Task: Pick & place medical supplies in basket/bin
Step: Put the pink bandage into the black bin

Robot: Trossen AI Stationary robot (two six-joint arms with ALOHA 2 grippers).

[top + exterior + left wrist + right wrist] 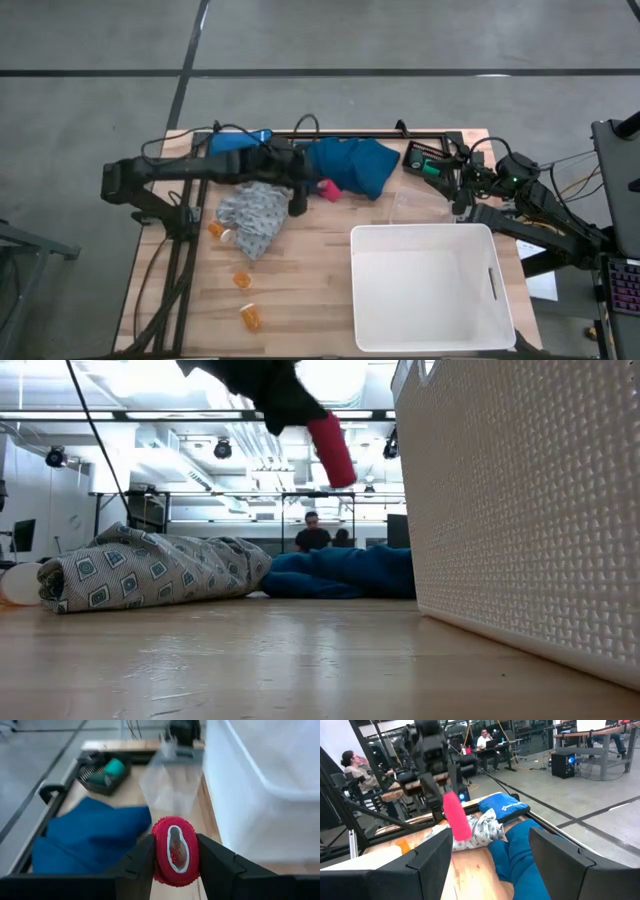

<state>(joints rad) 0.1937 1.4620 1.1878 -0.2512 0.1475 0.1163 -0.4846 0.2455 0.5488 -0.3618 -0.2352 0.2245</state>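
Left gripper (175,865) clamps the pink-red cylinder (328,191) above the teal garment (355,165), beside the patterned garment (255,215).

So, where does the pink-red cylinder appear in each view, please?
High view: pink-red cylinder at the left gripper, beside the dark teal cloth.
Low view: top centre, raised above the table.
Left wrist view: clamped between the fingers.
Right wrist view: left of centre.
Shared landmark: the teal cloth.
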